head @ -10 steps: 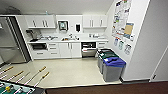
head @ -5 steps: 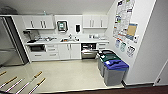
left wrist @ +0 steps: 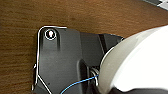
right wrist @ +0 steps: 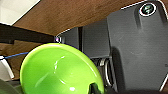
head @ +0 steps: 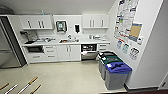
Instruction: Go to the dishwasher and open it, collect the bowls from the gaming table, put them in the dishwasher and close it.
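Observation:
The dishwasher (head: pixel 88 52) sits under the white counter, right of the sink cabinet. It shows a dark opening with a rack above a steel front panel. A bright green bowl (right wrist: pixel 58 70) hangs above my dark base in the right wrist view. My right gripper (right wrist: pixel 93 88) is shut on its rim. In the left wrist view a white bowl (left wrist: pixel 140 60) is carried the same way over the wooden floor, my left arm holding it. The gaming table is almost out of view.
Three lidded bins, black, green (head: pixel 110 61) and blue (head: pixel 116 73), line the right wall near the dishwasher. A steel fridge (head: pixel 7 50) stands at the left. Several rods with wooden handles (head: pixel 28 85) poke in at the lower left. Pale floor (head: pixel 67 75) lies open ahead.
The whole head picture has shifted: the camera has come nearer the kitchenette, and the bins now sit lower and larger at the right. Rod handles have come into view at the lower left.

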`<state>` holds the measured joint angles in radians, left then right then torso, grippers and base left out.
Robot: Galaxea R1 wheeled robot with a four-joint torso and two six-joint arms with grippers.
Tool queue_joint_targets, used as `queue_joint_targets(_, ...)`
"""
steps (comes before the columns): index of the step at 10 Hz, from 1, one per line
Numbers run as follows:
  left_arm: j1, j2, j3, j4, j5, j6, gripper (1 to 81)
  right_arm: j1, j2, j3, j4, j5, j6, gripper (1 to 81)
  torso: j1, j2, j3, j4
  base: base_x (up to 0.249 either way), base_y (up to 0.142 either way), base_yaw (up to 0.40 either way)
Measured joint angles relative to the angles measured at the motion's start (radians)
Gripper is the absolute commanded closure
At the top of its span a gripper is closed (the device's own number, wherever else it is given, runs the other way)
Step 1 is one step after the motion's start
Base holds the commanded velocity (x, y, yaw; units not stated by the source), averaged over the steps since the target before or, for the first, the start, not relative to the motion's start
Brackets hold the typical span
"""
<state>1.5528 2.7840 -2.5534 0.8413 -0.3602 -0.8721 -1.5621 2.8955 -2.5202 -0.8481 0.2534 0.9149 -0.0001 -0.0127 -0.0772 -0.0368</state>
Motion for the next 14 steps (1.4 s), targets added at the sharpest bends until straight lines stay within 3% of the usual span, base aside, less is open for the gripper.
queue_joint_targets(14,0.000,-0.005,0.000,0.000,-0.001,0.000,81.1,0.000,0.002,-0.003,0.000,-0.001,0.000,81.1,0.000,0.000,0.000,0.000,0.230,0.000,0.000)
